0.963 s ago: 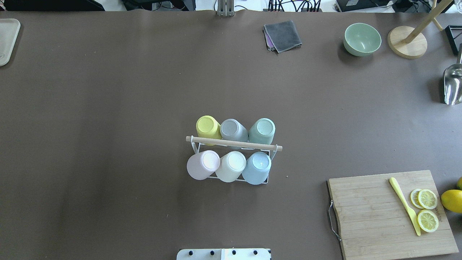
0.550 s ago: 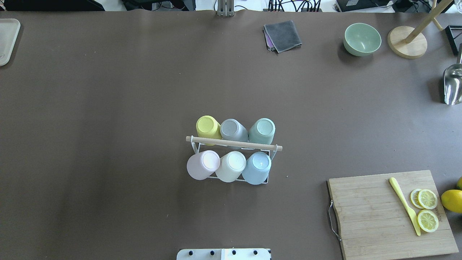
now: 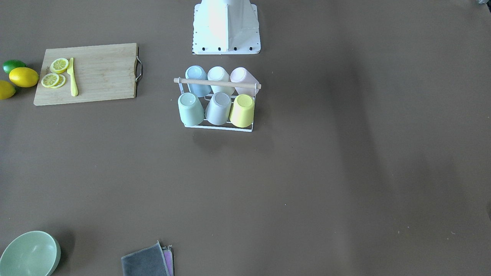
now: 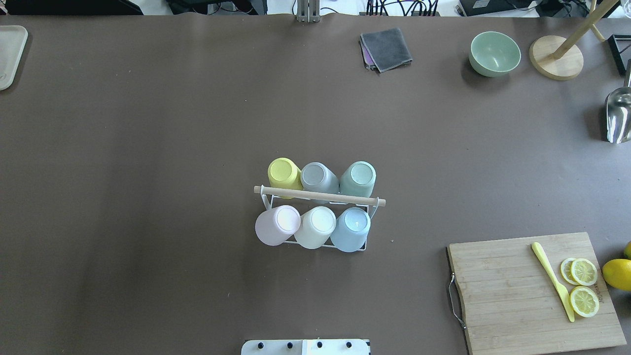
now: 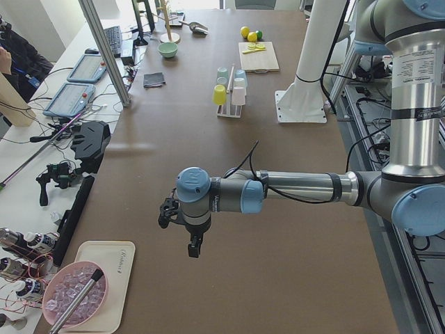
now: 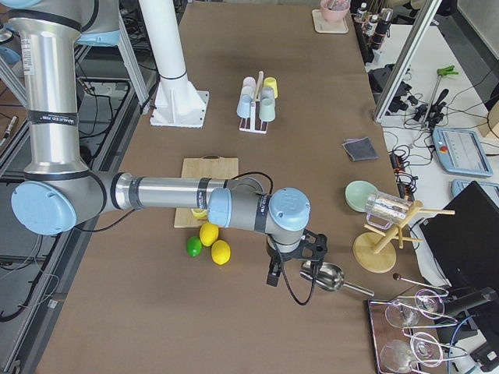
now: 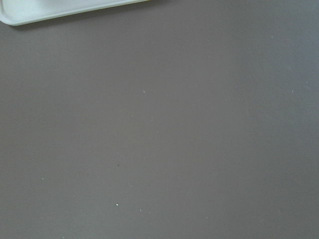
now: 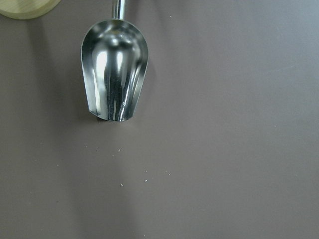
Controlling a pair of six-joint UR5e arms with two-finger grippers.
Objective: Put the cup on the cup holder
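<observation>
The cup holder (image 4: 319, 196) is seen at the middle of the table (image 4: 148, 148). Six upturned cups are carried on its prongs: the yellow cup (image 4: 283, 172), grey cup (image 4: 318, 176) and green cup (image 4: 358, 176) in the far row, and the pink cup (image 4: 275, 226), cream cup (image 4: 315, 228) and blue cup (image 4: 351, 228) in the near row. The left gripper (image 5: 194, 246) is held over bare table near a white tray (image 5: 115, 273), and the right gripper (image 6: 273, 274) near a metal scoop (image 6: 327, 276). Whether either is released or clenched cannot be told.

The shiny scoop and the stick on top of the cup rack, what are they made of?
The silver scoop looks like polished metal: it mirrors light. The pale rod across the white wire cup holder looks like matte, unpainted wood.
</observation>
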